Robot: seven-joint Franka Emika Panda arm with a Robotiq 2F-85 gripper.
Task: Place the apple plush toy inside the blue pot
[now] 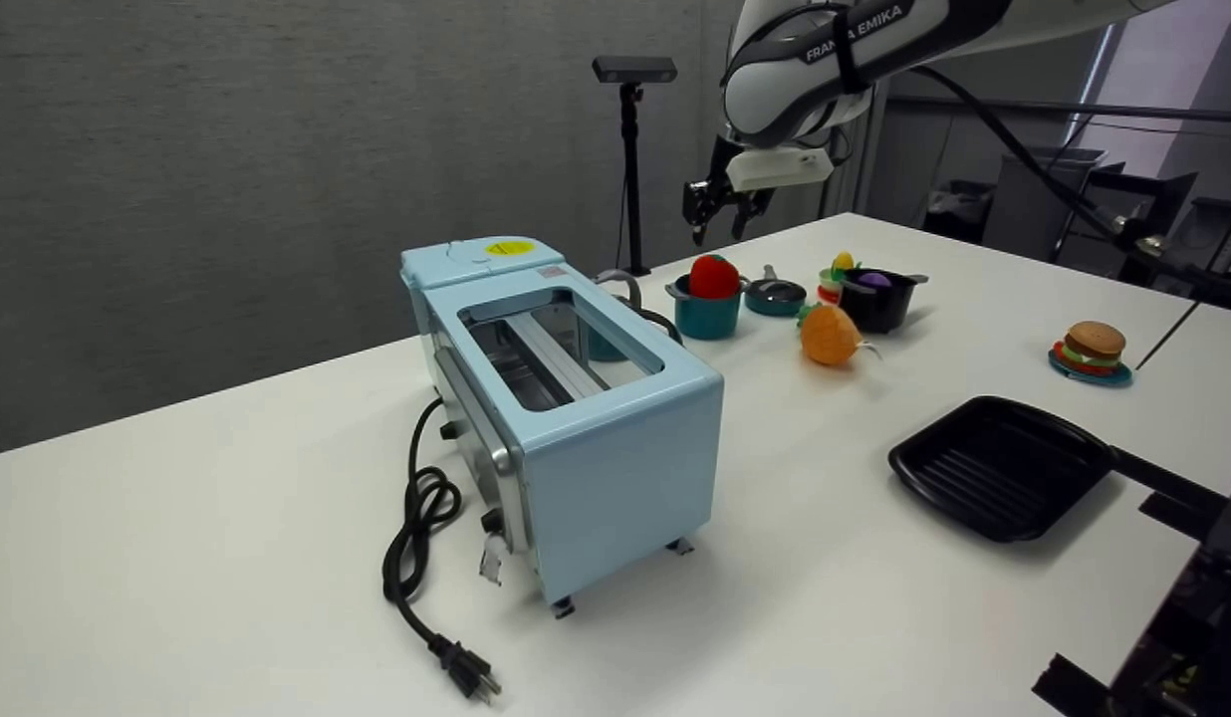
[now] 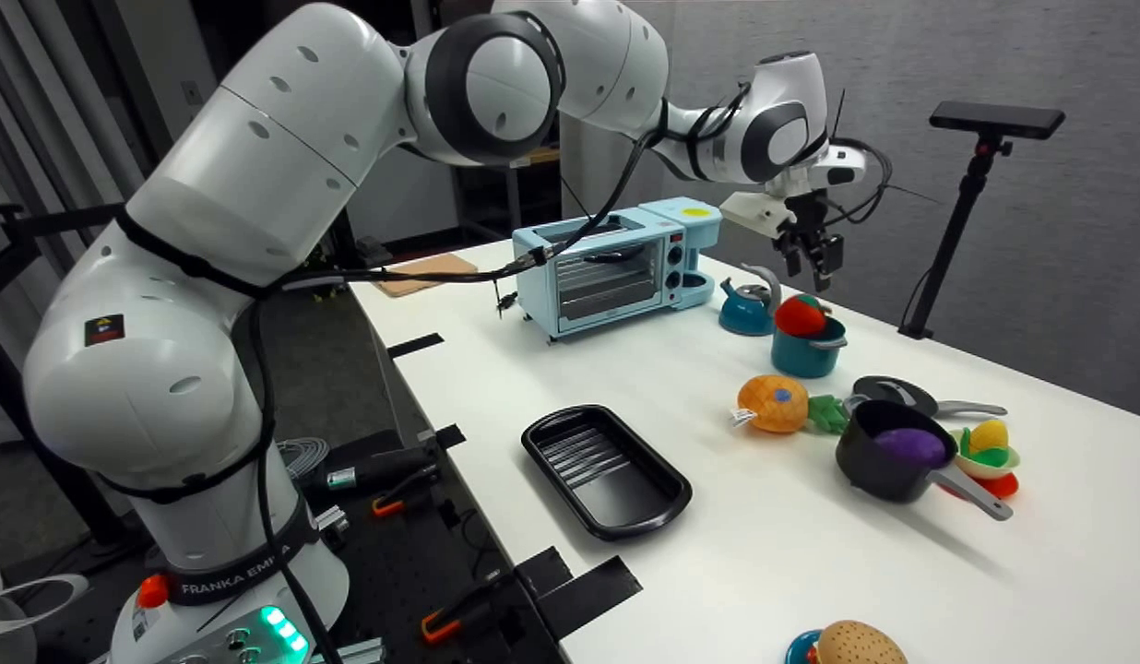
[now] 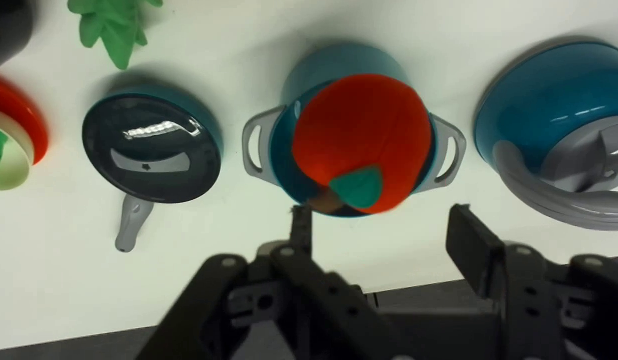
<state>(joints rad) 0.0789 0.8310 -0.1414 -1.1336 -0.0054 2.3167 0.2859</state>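
The red apple plush toy sits in the mouth of the blue pot and bulges above its rim. Both also show in an exterior view, the apple over the pot. In the wrist view the apple has its green leaf toward the gripper, and the pot shows a grey handle on either side. My gripper is open, with nothing between its fingers. In both exterior views the gripper hangs above the apple, apart from it. The lower part of the apple is hidden inside the pot.
A teal kettle and the light-blue toaster stand on one side of the pot. A small lidded pan, an orange plush and a black pot stand on the other. A black square pan lies nearer the robot base.
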